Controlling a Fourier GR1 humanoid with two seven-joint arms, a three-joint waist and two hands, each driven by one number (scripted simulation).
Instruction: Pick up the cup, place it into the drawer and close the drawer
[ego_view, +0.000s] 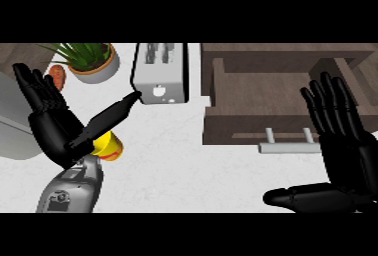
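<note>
A yellow cup (110, 145) with a red band stands on the white counter at the left, partly hidden behind my left hand (52, 125). That hand is open, its fingers straight and pointing up, its thumb stretched toward the toaster, the palm right beside the cup. An open wooden drawer (258, 100) with a pale handle (288, 145) lies at the right; its inside shows nothing in it. My right hand (341, 145) is open, fingers up, in front of the drawer's right end.
A white toaster (160, 72) stands at the back middle. A potted green plant (90, 60) and an orange thing (57, 76) sit at the back left. A grey surface (15, 120) fills the left edge.
</note>
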